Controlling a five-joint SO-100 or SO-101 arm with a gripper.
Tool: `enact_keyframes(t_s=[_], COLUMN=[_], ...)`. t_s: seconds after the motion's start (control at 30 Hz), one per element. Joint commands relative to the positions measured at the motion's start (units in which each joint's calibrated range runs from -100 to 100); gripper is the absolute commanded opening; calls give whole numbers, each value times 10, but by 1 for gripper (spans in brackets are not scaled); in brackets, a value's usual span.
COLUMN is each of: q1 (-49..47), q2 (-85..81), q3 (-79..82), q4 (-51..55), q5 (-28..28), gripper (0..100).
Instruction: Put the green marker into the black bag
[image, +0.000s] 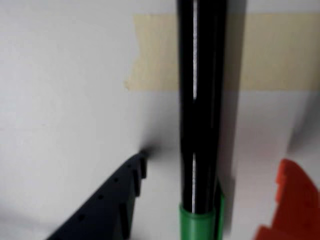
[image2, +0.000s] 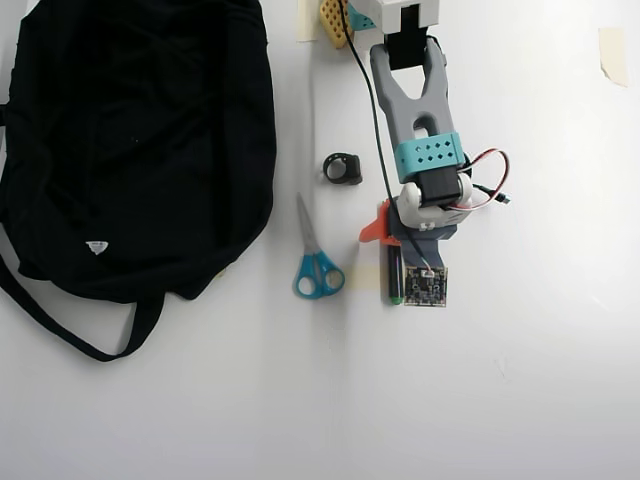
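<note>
The green marker (image: 200, 100) lies flat on the white table, a black barrel with a green end (image: 199, 222) nearest the wrist camera. My gripper (image: 212, 172) is open and straddles it: the dark blue finger (image: 107, 205) is on the left and the orange finger (image: 295, 205) on the right, both clear of the barrel. In the overhead view the marker (image2: 396, 275) sticks out from under the gripper (image2: 397, 240), its green tip pointing down the picture. The black bag (image2: 130, 150) lies far to the left, apart from the arm.
Blue-handled scissors (image2: 315, 262) lie between the bag and the marker. A small black object (image2: 343, 168) sits above them. Beige tape (image: 260, 50) crosses the table behind the marker, and another piece of tape (image2: 612, 42) sits at the top right.
</note>
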Motion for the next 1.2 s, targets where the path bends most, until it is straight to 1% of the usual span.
enact_keyframes(t_s=[0.0,0.1,0.53,0.73,1.17], q1=[1,1,-3,-3,-1], q2=[-2,-2,-3,-3,-3], q3=[-10,-10,-10,-10,-10], q4=[0,0,0,0,1], q5=[1,1,1,1,1], gripper=[25,20,19,10,2])
